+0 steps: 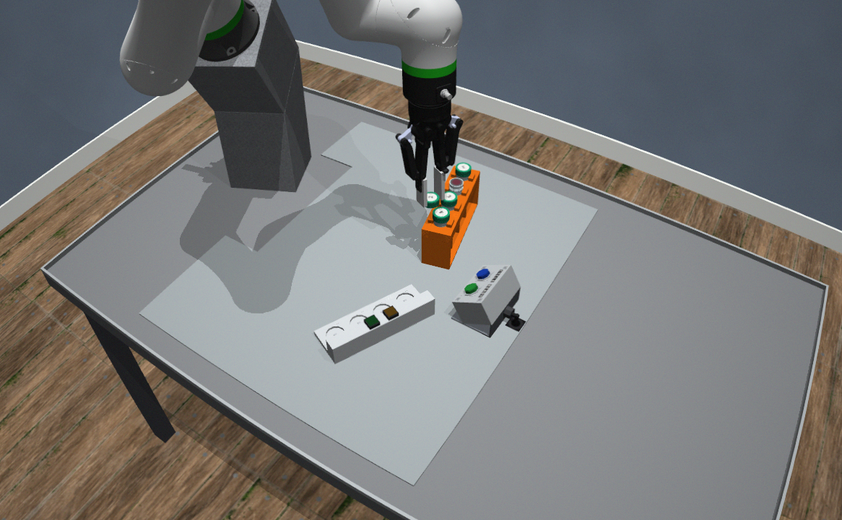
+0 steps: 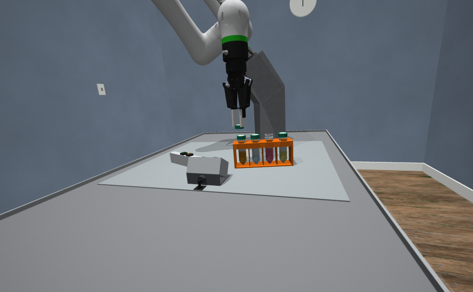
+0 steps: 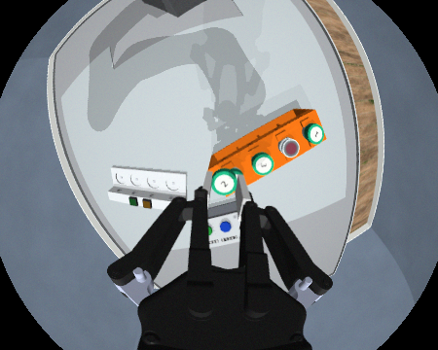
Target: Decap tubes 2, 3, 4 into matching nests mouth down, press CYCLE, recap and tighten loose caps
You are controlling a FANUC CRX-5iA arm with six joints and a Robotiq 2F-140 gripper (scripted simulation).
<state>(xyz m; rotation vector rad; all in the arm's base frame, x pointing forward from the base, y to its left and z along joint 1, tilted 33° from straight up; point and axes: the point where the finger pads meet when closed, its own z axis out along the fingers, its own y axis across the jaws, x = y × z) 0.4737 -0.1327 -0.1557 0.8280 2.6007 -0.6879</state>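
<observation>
My gripper is shut on a green cap with a white dot and holds it in the air, a little above the caps' height, beside the orange decapping station. The held cap also shows in the exterior view and in the wrist view. Tube 2, with pink liquid, stands open. Tube 1, tube 3 and tube 4 carry green caps. The white cap tray has all its nests empty.
The grey key box with the blue key and the green key stands right of the tray. The green and amber lamps on the tray's console are dark. The arm's grey pedestal stands at the back left.
</observation>
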